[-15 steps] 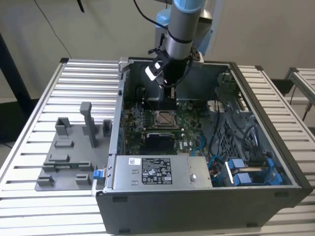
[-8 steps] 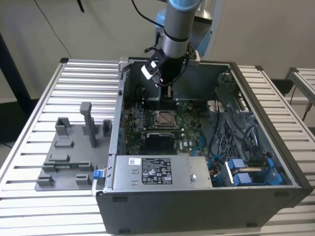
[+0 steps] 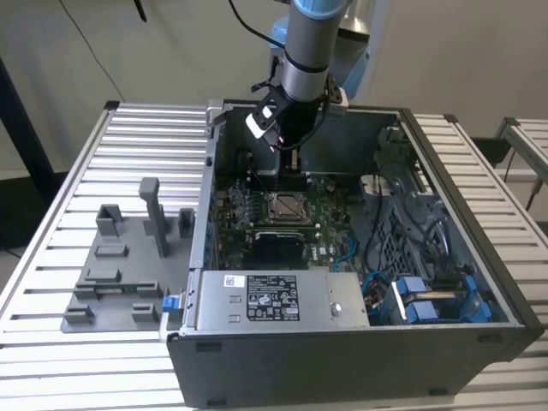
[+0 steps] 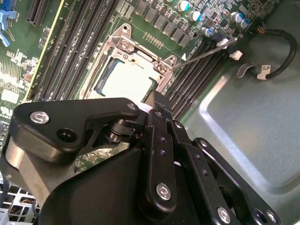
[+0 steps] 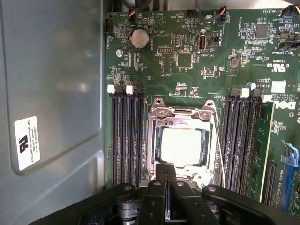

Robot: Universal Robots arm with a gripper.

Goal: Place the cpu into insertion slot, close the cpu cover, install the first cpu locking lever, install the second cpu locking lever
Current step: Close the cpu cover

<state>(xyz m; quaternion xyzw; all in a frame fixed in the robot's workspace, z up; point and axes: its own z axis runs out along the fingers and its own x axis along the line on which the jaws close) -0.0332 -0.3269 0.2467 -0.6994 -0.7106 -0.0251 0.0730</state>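
Exterior view: hand (image 3: 289,152) hangs just beyond cpu (image 3: 285,205), inside open computer case (image 3: 342,360).
From the exterior view's left: table (image 3: 51,214), grey fixture (image 3: 120,274), then pale square cpu seated in insertion slot (image 5: 157,149) under flat cpu cover (image 5: 183,113); hand fingers (image 5: 159,177) pressed together, empty; cables (image 3: 428,231) crowd the exterior view's right; case walls ring the board (image 3: 334,205), top open.
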